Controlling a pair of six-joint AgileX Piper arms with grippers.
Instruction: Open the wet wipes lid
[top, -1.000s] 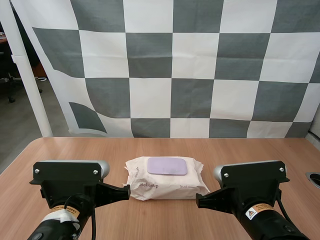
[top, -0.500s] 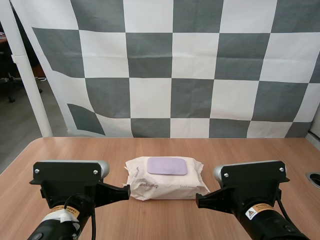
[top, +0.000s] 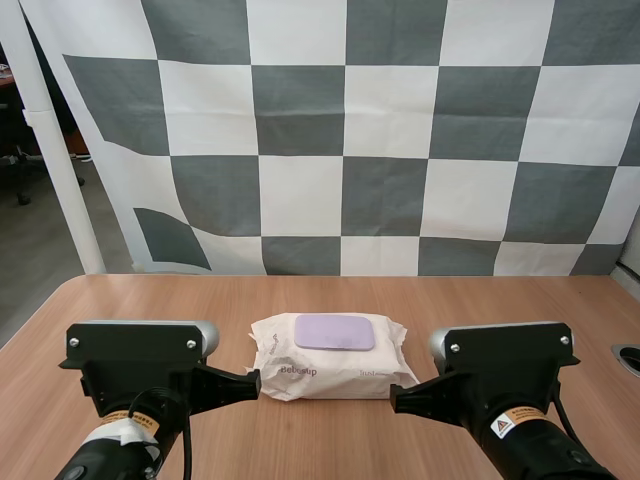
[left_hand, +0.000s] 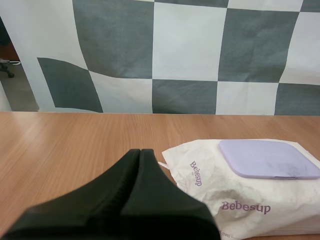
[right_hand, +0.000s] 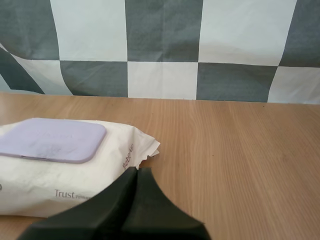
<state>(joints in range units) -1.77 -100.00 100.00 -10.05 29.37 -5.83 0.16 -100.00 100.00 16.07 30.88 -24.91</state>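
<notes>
The risk lay with the soft white plastic pack of wet wipes (top: 300, 375), flat at the middle of the brown wooden table (top: 150, 300), its pale lilac rounded lid (top: 334, 332) closed on top. A pry at the lid's edge with nothing pinning the pack would likely drag or crumple it rather than lift the flap. The left gripper (top: 252, 381) sat low just beside the pack's left end, fingers pressed together into one wedge. The right gripper (top: 398, 401) mirrored it near the right end — likewise closed on nothing.
</notes>
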